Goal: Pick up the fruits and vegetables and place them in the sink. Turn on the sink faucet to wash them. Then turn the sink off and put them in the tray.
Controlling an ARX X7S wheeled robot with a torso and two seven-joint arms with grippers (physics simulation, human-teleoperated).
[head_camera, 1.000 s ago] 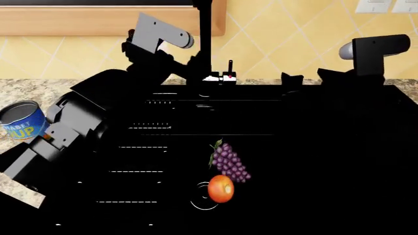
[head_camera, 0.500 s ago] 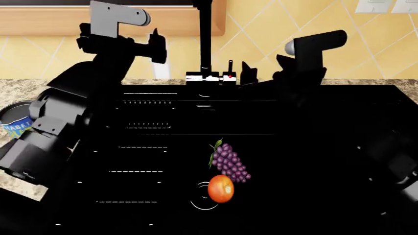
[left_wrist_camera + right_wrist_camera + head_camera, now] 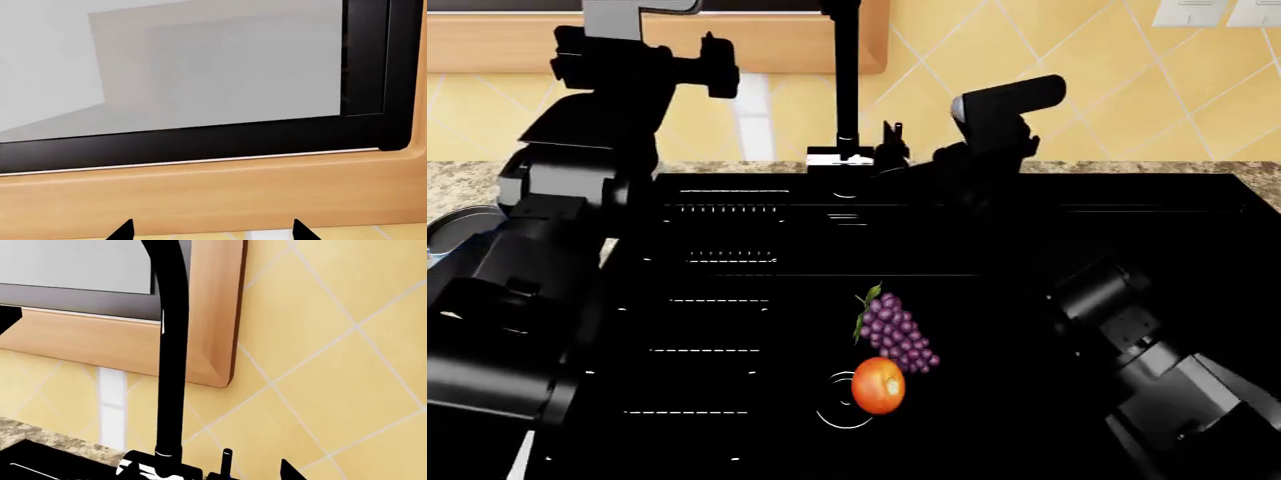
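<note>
Right gripper (image 3: pixel 897 140) is at the faucet (image 3: pixel 846 80), just beside the lever (image 3: pixel 227 460) on the chrome base (image 3: pixel 160 467). I see one dark fingertip near the lever in the right wrist view and only a dark mass in the head view, so I can't tell whether the jaws are apart or together. Nothing is visibly held.

Left gripper (image 3: pixel 210 232) is raised well above and to the left of the faucet, pointing at the window frame (image 3: pixel 200 140). Two fingertips show with a wide gap between them: spread and empty. It's out of the way.

Both items are already in the sink (image 3: pixel 1094 300), in front of the faucet: grapes (image 3: pixel 894 328) with the leaf toward the faucet, and the fruit (image 3: pixel 878 385) touching or just beside them, at the drain ring (image 3: pixel 834 410). No water is visible.

I judge the step in hand is turning the water on. How I'd run it:
- The lever is thin and sits just beside the spout. I'd come in from the right side of the faucet so the fingers don't foul the spout.
- Push with one fingertip, slowly, rather than pinching. Contact is hard to read here, black on black.
- Watch the right wrist view for lever motion; the head view is blocked by the arm.
- Keep the left arm parked.

The tray isn't in any view, so I'll need to find it later.
</note>
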